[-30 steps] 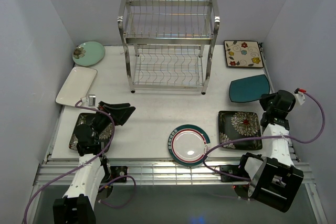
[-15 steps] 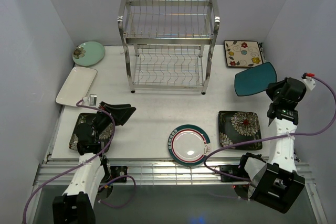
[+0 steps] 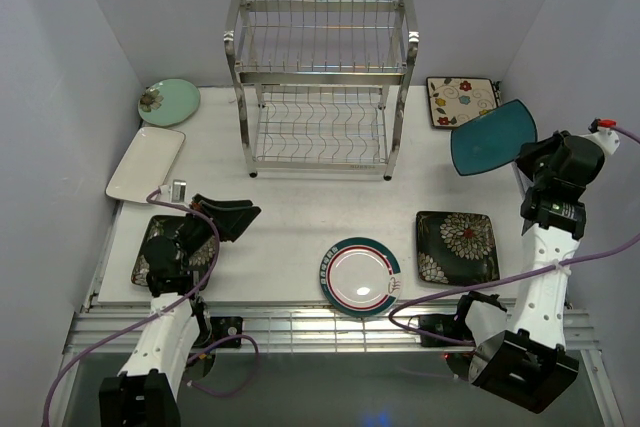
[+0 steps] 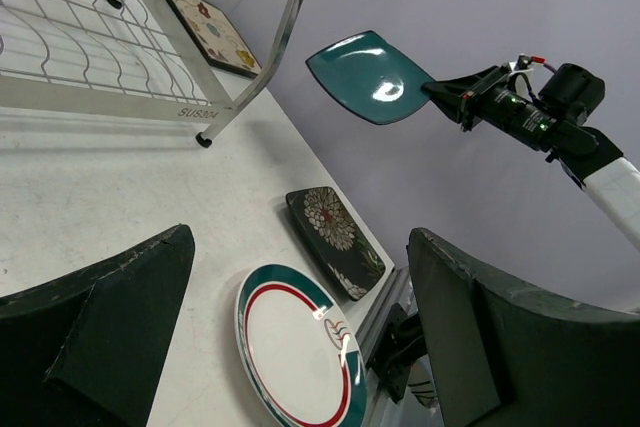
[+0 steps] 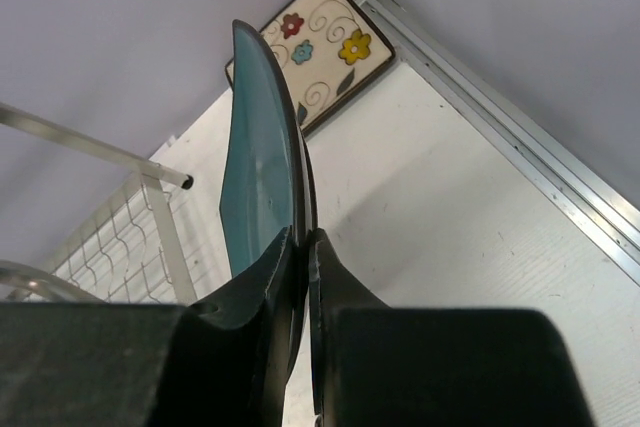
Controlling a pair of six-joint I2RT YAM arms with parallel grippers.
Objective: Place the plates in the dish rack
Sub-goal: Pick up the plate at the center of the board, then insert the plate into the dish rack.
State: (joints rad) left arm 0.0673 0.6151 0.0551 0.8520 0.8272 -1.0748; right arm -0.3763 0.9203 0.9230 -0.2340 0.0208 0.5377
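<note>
teal plate (image 3: 488, 137) is clamped by right fingers (image 5: 268, 282), held clear of counter (image 3: 300, 209) | left fingers (image 4: 110, 317) are spread wide, nothing gripped

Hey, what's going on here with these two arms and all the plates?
The right gripper is shut on the edge of the teal plate, holding it in the air to the right of the dish rack. The left gripper is open and holds nothing, well above the table at its front left. The rack is empty; six other plates lie flat on the table.
</note>
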